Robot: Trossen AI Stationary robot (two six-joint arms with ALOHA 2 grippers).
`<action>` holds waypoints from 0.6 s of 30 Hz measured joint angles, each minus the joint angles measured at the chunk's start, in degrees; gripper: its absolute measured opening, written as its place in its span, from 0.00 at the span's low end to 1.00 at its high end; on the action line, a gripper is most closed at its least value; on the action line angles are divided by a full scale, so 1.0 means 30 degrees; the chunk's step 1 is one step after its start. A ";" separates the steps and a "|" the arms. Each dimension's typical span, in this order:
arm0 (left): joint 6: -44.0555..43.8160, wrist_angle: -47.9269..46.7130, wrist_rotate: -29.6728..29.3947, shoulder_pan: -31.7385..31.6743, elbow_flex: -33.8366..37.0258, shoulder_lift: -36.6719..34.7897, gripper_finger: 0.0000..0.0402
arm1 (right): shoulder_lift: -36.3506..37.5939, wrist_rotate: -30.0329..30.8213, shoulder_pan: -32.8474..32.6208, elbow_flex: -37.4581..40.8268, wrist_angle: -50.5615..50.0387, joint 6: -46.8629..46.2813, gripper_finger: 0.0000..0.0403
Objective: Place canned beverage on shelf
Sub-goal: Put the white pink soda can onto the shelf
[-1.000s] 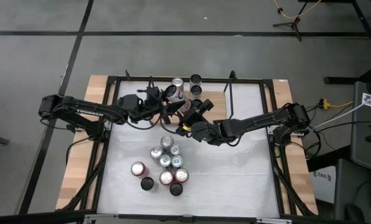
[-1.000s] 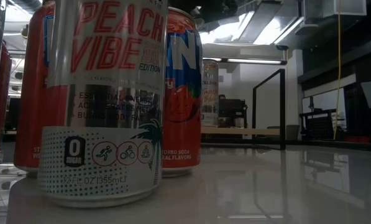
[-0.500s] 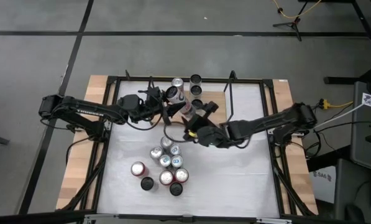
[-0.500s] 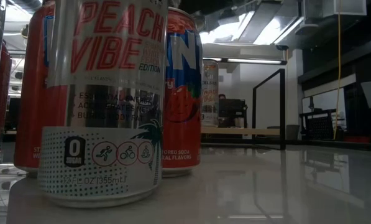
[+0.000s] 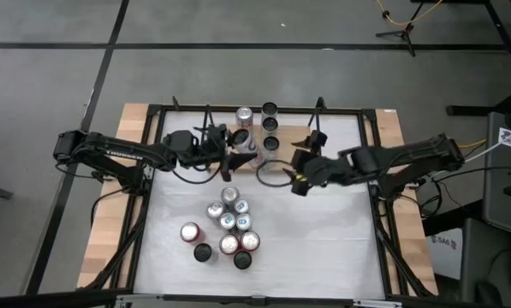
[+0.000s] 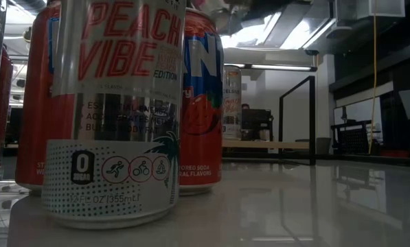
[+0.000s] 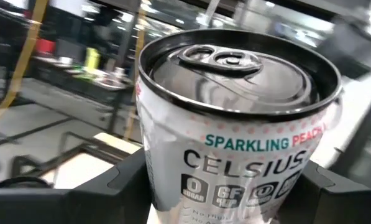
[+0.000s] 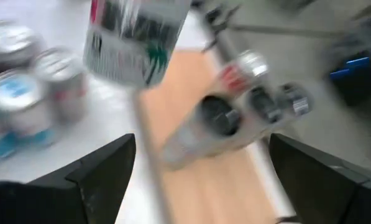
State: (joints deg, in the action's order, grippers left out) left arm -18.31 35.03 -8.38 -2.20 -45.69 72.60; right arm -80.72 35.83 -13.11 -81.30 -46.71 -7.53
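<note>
- while the left claw (image 5: 230,154) grips a silver celsius can (image 7: 235,137) between its fingers (image 7: 79,199), it holds that can above the left end of the shelf (image 5: 294,137), at the far side of the white counter (image 5: 323,231).
- in the left wrist view the can fills the picture, its top and pull tab up and slightly tilted, with a dark finger on either side of its body.
- the right claw (image 5: 300,174) hangs over the counter just on the near side of the shelf's right half, its fingers (image 8: 92,174) spread wide with nothing between them.
- the shelf, a light-wood board with thin black rod uprights, carries three upright cans (image 5: 270,126) in a short row toward its middle, and one silver can (image 5: 244,115) beside them.
- a cluster of cans (image 5: 229,227) stands near the middle of the counter, well apart from the shelf; some tops are silver, some dark.
- in the low view a silver peach vibe can (image 6: 115,110) stands closest, with a red can (image 6: 201,103) just behind it.
</note>
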 joint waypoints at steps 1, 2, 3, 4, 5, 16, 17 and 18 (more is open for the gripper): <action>0.0247 -0.0010 0.0615 0.0000 0.0000 0.0000 0.59 | 0.0250 -0.1398 0.0221 0.0000 -0.0407 0.0016 0.90; 0.0569 -0.0024 0.1223 0.0000 0.0000 0.0000 0.59 | 0.0402 -0.2799 0.0449 0.0000 -0.0644 0.0068 0.90; 0.0857 -0.0041 0.1801 0.0000 0.0000 0.0000 0.59 | 0.0523 -0.3995 0.0660 0.0000 -0.0628 0.0137 0.90; 0.1135 -0.0073 0.2385 0.0000 0.0000 0.0000 0.59 | 0.0590 -0.5130 0.0885 0.0000 -0.0505 0.0308 0.90; 0.1319 -0.0111 0.2942 0.0000 0.0000 0.0000 0.59 | 0.0594 -0.6041 0.1080 0.0000 -0.0308 0.0566 0.90; 0.2274 -0.1259 0.6164 0.0000 0.0000 -0.0007 0.59 | -0.0205 -0.8348 0.1640 0.0015 0.2865 0.1177 0.90; 0.2280 -0.1618 0.6289 0.0000 0.0000 -0.0007 0.59 | -0.0323 -0.8348 0.1640 0.0015 0.3271 0.1178 0.90; 0.2280 -0.2021 0.6393 0.0000 0.0000 -0.0007 0.59 | -0.0375 -0.8349 0.1640 0.0009 0.3526 0.1180 0.90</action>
State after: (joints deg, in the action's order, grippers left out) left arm -11.46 28.96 10.80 -2.20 -45.69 72.58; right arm -81.84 10.78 -8.19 -81.27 -36.14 -3.99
